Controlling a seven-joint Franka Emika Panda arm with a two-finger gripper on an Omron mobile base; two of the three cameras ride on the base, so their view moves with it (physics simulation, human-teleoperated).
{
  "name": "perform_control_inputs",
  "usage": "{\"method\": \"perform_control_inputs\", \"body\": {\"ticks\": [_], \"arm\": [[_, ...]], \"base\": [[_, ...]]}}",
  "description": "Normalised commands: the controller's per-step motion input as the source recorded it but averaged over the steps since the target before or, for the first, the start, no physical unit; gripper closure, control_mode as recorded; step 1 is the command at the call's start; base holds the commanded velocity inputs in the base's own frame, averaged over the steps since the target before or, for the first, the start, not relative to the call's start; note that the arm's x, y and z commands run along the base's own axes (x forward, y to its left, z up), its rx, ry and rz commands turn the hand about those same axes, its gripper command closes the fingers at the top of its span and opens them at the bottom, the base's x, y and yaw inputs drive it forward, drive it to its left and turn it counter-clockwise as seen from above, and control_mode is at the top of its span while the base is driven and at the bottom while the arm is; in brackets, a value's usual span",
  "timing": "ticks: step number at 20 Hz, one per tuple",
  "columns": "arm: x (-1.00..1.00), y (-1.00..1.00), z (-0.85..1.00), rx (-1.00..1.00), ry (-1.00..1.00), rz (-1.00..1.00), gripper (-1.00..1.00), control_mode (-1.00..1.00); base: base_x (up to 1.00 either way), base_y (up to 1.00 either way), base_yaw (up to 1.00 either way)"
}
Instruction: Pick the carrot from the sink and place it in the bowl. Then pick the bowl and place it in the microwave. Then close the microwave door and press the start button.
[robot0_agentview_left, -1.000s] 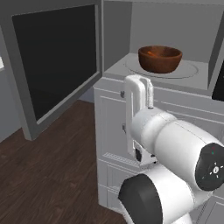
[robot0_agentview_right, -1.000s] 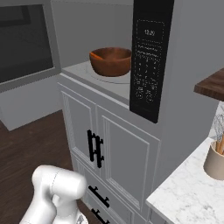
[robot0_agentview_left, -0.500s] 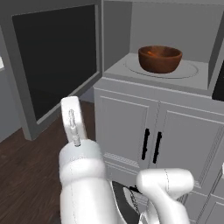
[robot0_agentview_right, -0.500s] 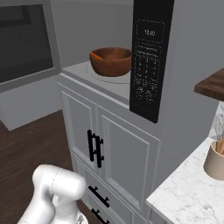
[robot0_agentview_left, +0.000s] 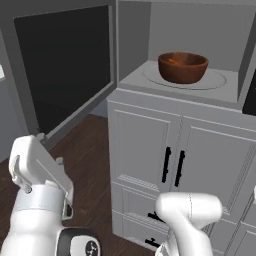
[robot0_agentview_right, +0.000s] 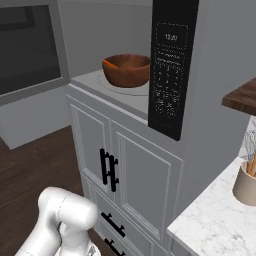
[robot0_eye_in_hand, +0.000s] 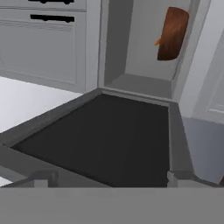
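The reddish-brown bowl (robot0_agentview_left: 182, 66) (robot0_agentview_right: 126, 70) stands on the round turntable inside the grey microwave (robot0_agentview_left: 150, 30). An orange sliver of the carrot (robot0_eye_in_hand: 157, 42) (robot0_agentview_right: 112, 64) shows inside the bowl at its rim. The microwave door (robot0_agentview_left: 65, 65) (robot0_agentview_right: 30, 50) hangs wide open to the left, its dark glass (robot0_eye_in_hand: 109, 144) close in front of the hand. My gripper (robot0_eye_in_hand: 107, 179) is open and holds nothing, its tips far apart near the door's outer edge. My arm's white end link (robot0_agentview_left: 40, 167) sits low on the left, under that edge. The sink is out of view.
The black control strip (robot0_agentview_right: 167, 70) runs down the microwave's right side. Grey cabinet doors with black handles (robot0_agentview_left: 172, 165) (robot0_agentview_right: 107, 167) stand below it. At the right are a marble counter (robot0_agentview_right: 210, 225) with a utensil pot (robot0_agentview_right: 245, 182) and a wooden shelf (robot0_agentview_right: 242, 97). Dark wood floor (robot0_agentview_left: 95, 145) lies under the door.
My arm has swung from in front of the cabinets down to the left, toward the open door's outer edge. The bowl and door have not moved.
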Motion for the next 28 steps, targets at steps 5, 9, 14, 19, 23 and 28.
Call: {"method": "perform_control_inputs", "body": {"ticks": [5, 9, 14, 19, 23, 28], "arm": [[0.32, 0.43, -0.71, 0.16, -0.06, 0.09, -1.0, -1.0], [0.79, 0.31, -0.69, 0.14, 0.0, 0.19, -1.0, -1.0], [0.52, 0.71, -0.87, 0.06, -0.07, 0.07, -1.0, -1.0], [0.7, 0.64, -0.54, 0.05, -0.07, 0.02, -1.0, -1.0], [0.66, 0.58, -0.6, 0.04, -0.1, 0.0, -1.0, -1.0], [0.37, 0.19, -0.28, 0.06, -0.11, 0.0, -1.0, -1.0]], "base": [[0.0, 0.0, 0.0], [0.0, 0.0, 0.0], [0.0, 0.0, 0.0], [0.0, 0.0, 0.0], [0.0, 0.0, 0.0], [0.0, 0.0, 0.0]]}}
